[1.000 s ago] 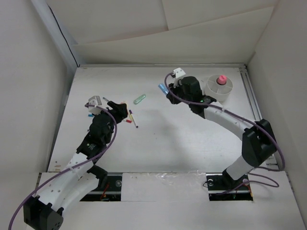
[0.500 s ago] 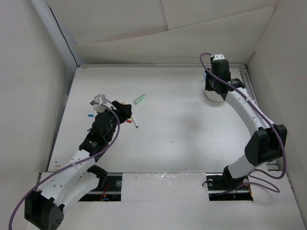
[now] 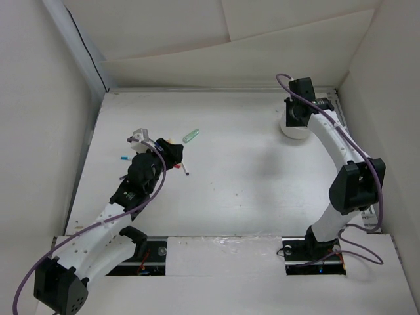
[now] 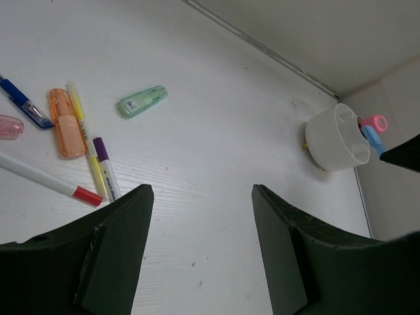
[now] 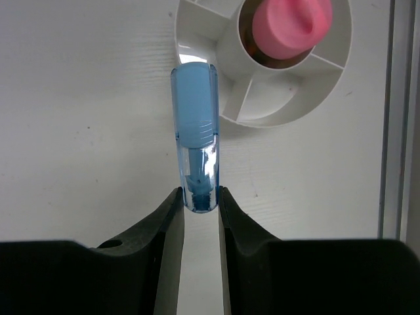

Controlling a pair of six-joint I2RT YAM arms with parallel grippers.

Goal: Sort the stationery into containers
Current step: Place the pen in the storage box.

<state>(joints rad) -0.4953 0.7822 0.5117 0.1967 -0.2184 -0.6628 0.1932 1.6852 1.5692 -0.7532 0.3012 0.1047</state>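
Right jaws: clamped on the dark end of the blue pen (image 5: 194, 131); the right gripper (image 5: 199, 195) points it toward 12 o'clock in the wrist view
Blue pen: its pale end overlaps the rim of the cup (image 5: 262, 111) at the cup's 8 o'clock; I cannot tell whether the end is below the rim yet
Cup: white, round, split by dividers; a pink cap (image 5: 292, 23) fills the centre well; the outer bay at 7 o'clock shows bare; the cup stands at 1 o'clock on the table (image 3: 249, 177) in the top view
Left jaws: apart, nothing between them; the left gripper (image 4: 200, 197) hovers over the table
Loose items: at 10 o'clock from the left jaws lie an orange piece (image 4: 65, 121), a red-tipped pen (image 4: 49, 184) and a purple marker (image 4: 105, 164), close together; a green piece (image 4: 141, 102) lies apart at 11 o'clock
Step in hand: likely dropping the blue pen into an outer bay
Doing it well: nudge the pen toward 1 o'clock so its end clears the rim and sits between two dividers; hold it upright; lower it past the rim before the jaws part; avoid the pink cap
Risk: the cup looks light; a push on its rim may slide or tip it
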